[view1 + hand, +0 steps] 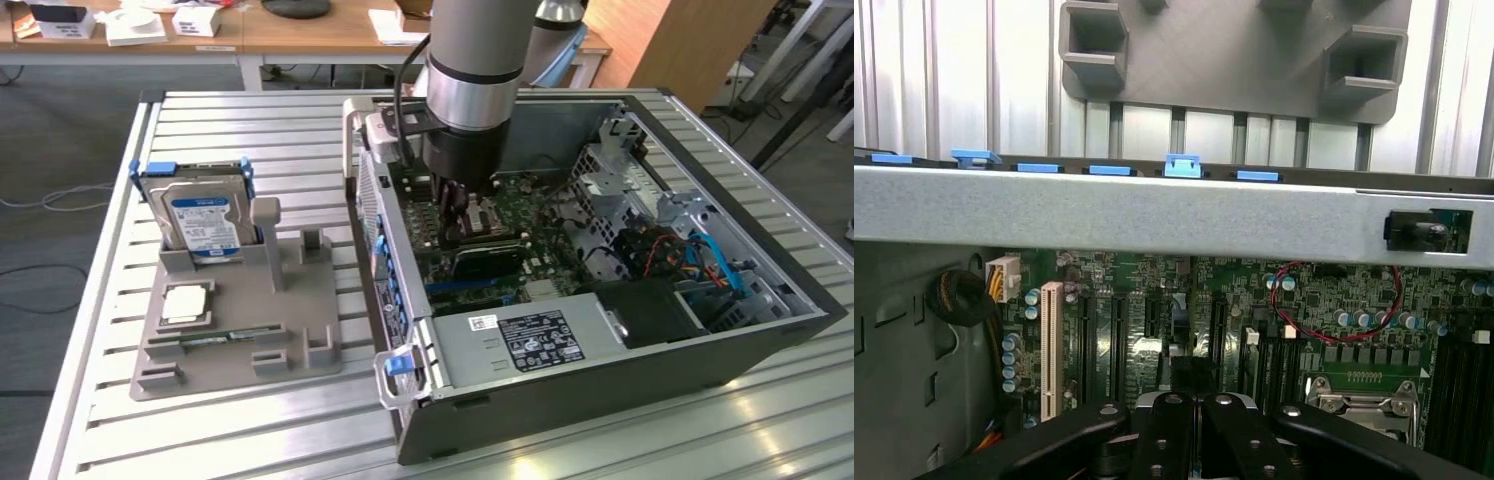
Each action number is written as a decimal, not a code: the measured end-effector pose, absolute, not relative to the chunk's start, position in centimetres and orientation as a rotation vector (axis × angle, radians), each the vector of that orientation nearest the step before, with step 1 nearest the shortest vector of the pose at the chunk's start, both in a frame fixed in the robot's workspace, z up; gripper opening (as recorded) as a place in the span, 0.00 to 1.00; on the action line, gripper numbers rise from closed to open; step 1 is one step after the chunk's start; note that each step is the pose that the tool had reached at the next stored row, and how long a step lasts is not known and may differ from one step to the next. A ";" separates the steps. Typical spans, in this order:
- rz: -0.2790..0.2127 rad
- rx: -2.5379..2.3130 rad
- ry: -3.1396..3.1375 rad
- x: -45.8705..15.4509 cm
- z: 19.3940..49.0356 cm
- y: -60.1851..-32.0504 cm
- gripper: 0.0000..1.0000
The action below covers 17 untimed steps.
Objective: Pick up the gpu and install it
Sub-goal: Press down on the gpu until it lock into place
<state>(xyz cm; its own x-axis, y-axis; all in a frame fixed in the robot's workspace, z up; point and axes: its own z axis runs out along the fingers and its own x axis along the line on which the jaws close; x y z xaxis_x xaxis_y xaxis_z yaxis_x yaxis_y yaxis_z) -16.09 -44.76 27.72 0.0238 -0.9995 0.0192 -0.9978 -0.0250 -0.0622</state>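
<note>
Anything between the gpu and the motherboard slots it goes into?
Nothing visible. The gripper, shut, is low inside the open case, right over the motherboard's slots. The dark card beside it, seemingly the gpu, looks already seated in a slot; cables lie off to the sides.

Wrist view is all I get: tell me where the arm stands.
Observer: The arm reaches down into the open case, claw low over the motherboard.
Operator: Report the holder.
Observer: The grey holder sits beside the case, on the exterior view's left; a hard drive stands upright in it.
Operator: Name what else it carries.
Observer: A silver chip lies flat on it.
</note>
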 end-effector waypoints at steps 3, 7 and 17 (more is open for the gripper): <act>-0.089 -2.225 2.172 -16.1 27.7 -44.8 0.11; -0.089 -2.225 2.172 -16.4 27.6 -44.7 0.11; -0.090 -2.201 2.197 -16.4 27.6 -44.7 0.11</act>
